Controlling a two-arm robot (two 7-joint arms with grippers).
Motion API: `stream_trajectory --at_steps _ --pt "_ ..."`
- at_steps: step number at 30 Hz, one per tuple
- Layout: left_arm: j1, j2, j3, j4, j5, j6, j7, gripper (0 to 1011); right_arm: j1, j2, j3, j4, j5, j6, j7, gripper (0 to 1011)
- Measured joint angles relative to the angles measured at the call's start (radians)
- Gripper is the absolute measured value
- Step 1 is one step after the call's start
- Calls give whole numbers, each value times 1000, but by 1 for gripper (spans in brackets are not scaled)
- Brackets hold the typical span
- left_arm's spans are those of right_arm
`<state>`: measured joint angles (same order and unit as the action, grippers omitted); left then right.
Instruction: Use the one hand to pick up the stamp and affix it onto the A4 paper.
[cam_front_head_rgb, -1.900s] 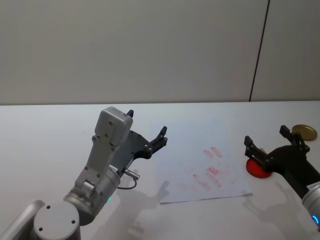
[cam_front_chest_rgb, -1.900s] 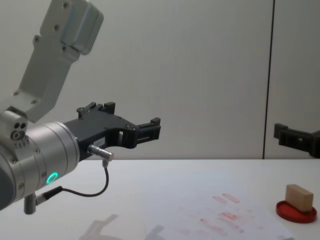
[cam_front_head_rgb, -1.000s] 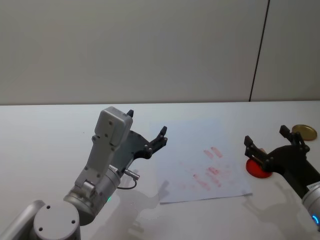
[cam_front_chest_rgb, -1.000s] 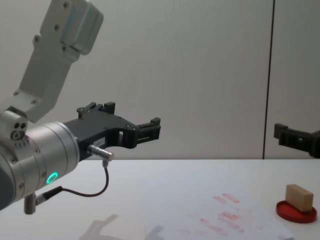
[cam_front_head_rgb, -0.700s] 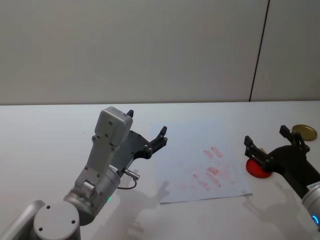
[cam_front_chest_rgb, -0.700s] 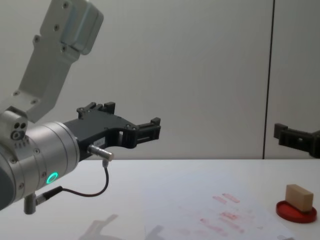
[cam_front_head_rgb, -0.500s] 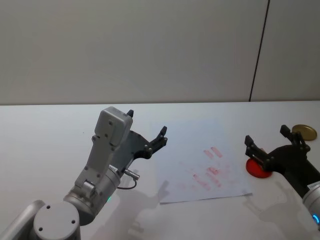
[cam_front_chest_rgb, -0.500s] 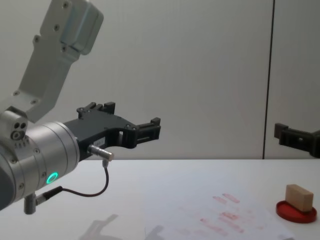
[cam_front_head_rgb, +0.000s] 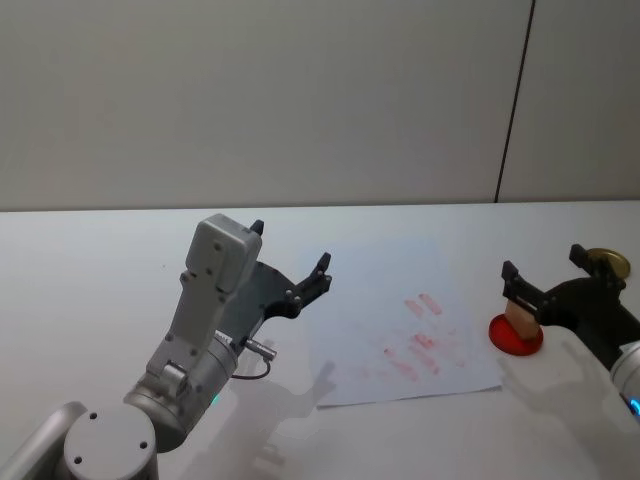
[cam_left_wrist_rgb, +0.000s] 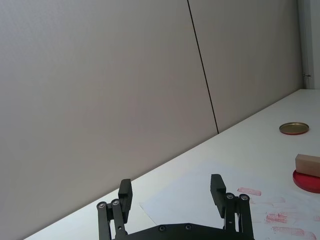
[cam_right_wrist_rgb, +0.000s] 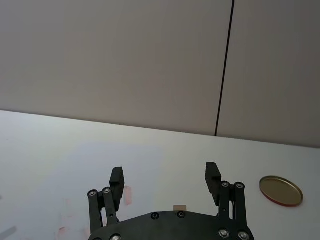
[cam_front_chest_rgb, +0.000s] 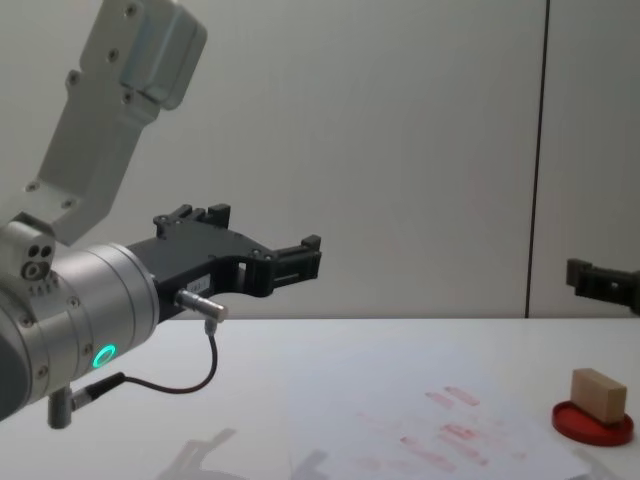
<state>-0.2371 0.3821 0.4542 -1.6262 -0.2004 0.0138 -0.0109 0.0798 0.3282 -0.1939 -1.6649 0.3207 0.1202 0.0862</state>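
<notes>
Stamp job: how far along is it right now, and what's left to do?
Done: nothing yet; the small tan wooden stamp sits on the round red ink pad, ungripped. In hand: the right gripper hangs open above the stamp, apart from it. To do: lower, grip, carry to the white A4 paper with red marks, press down. The left gripper is parked open, raised at the left.

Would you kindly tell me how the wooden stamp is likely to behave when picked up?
The stamp looks like a solid wooden block, so probably stiff and light. It rests on the red ink pad, so it might cling slightly on lifting. Its flat sides should suit the open right pincer above it. The left pincer idles left of the paper.
</notes>
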Motion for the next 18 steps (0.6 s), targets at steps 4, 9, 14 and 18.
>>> stream_trajectory --at_steps 4,9,14,18 --pt "0 0 0 0 0 0 0 993 38 -7 7 40 7 41 7 1001" --pt "0 0 0 0 0 0 0 993 96 -18 13 100 12 104 17 1001" --pt "0 0 0 0 0 0 0 993 146 -30 15 148 12 157 24 1001" --pt "0 0 0 0 0 0 0 993 179 -39 16 175 12 197 29 1001"
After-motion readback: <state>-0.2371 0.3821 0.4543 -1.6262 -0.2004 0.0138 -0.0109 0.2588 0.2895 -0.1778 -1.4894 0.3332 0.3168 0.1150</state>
